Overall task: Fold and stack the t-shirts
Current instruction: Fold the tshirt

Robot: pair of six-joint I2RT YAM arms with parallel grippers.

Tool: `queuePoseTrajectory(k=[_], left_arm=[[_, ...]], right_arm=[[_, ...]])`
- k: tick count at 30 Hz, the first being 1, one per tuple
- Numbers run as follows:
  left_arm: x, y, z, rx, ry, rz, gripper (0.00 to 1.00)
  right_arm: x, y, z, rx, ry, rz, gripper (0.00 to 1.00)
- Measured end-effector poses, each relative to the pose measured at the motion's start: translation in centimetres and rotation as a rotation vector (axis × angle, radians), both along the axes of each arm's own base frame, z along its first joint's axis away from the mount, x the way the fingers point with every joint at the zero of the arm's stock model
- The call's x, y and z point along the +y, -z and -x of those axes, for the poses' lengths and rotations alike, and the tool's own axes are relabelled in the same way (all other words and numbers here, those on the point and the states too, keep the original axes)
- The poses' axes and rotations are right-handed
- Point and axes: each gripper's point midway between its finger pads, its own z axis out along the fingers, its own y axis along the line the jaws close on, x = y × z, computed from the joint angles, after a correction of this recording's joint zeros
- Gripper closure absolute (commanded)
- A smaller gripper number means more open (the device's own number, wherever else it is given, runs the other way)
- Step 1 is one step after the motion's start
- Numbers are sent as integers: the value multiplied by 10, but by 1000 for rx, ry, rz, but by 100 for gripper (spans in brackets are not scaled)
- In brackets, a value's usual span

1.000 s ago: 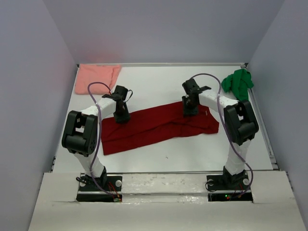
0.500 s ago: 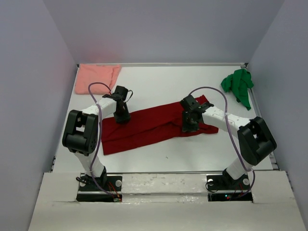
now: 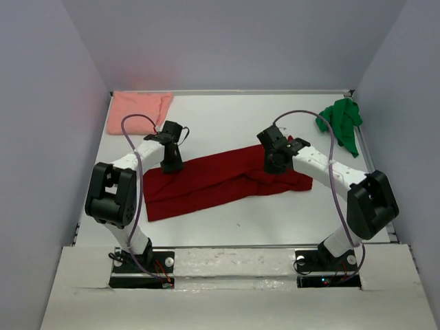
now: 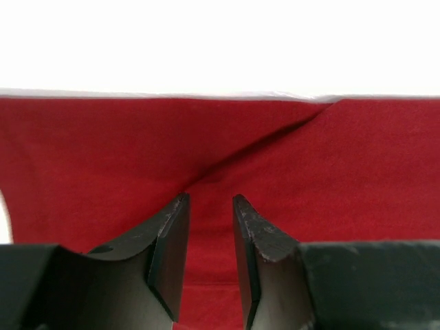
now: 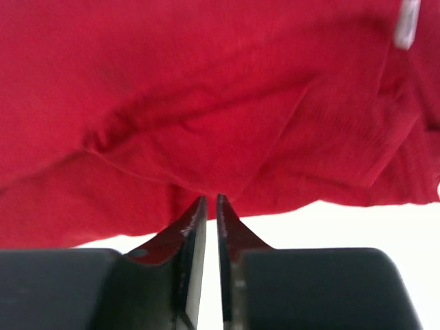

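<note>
Left claw point(image 4: 210, 198) stands part open on the dark red t-shirt point(image 3: 220, 180); right claw point(image 5: 210, 198) is shut above its edge

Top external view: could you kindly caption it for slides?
Left gripper down on the red shirt, right gripper above it; pink shirt far left, green shirt far right.

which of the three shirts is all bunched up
The green t-shirt at the far right edge: it sits in a crumpled heap, while the pink t-shirt and the dark red t-shirt lie flat.
</note>
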Motion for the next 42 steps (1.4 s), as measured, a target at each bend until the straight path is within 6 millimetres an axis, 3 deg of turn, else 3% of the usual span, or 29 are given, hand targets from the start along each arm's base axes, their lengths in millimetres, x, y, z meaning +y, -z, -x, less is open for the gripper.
queuePoseTrajectory(k=[5,8,9,13,21,29,34,42], left_arm=[[11,-33,-7,-110,-20,-49,62],[11,-55,-8,-178,-19,-41,85],[10,-60,-7,-190,-15,-35,100],[0,-72,1,-220,17,29,100],[-15,-41,33,-115,51,87,100],[-17,-40,39,-99,35,87,100],[-15,-30,43,-56,25,60,100],[-20,0,59,59,64,-28,100]], right_arm=[[0,-18,-15,-60,-5,20,100],[1,-23,-21,-74,-8,29,100],[1,-24,-23,-74,-7,32,100],[4,-24,-31,-71,4,25,100],[-24,-26,-72,-60,101,-19,100],[-62,24,-90,64,162,-1,100],[-60,45,-88,119,153,-14,100],[-55,49,-90,121,145,-31,100]])
